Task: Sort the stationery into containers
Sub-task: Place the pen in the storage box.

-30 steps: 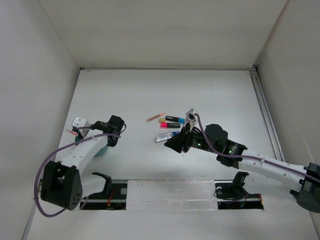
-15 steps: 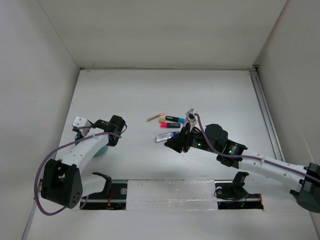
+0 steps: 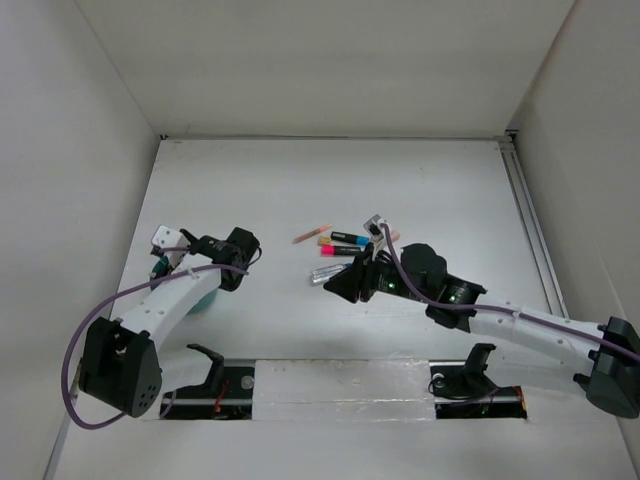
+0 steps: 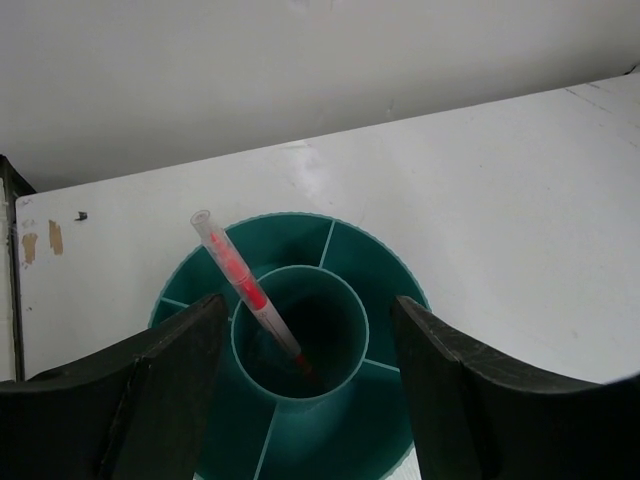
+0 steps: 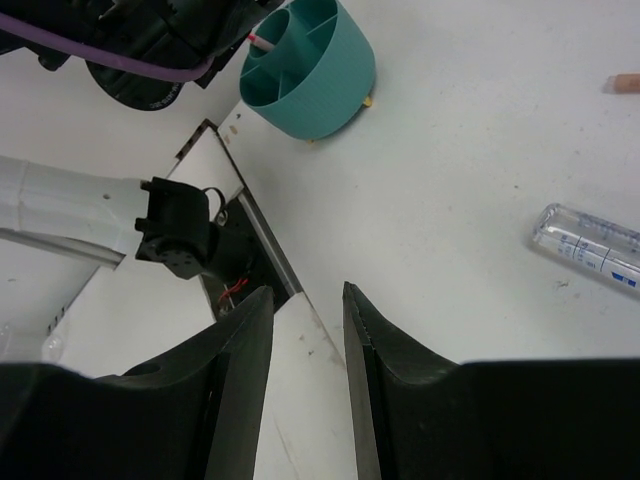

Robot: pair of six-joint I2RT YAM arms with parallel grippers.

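A round teal cup (image 4: pixel 385 265) with a centre tube and outer compartments sits under my left gripper (image 4: pixel 308 305). The jaws are open, one on each side of the cup, and hold nothing. A clear pen with red ink (image 4: pixel 240 285) leans free in the centre tube. In the top view the left arm hides most of the cup (image 3: pixel 205 298). Mid-table lie an orange pencil (image 3: pixel 311 234), two black markers (image 3: pixel 340 244) and a clear blue-capped pen (image 3: pixel 330 272). My right gripper (image 3: pixel 350 283) hovers just beside them, jaws (image 5: pixel 306 292) a little apart and empty.
White walls close in the table on the left, back and right. A silver rail with both arm bases (image 3: pixel 340 385) runs along the near edge. In the right wrist view the cup (image 5: pixel 320 85) stands beside the left arm, with the clear pen (image 5: pixel 590 250) at right.
My left gripper has opened and let go of the red-ink pen, which now stands in the cup. The right arm has shifted slightly left toward the clear pen.
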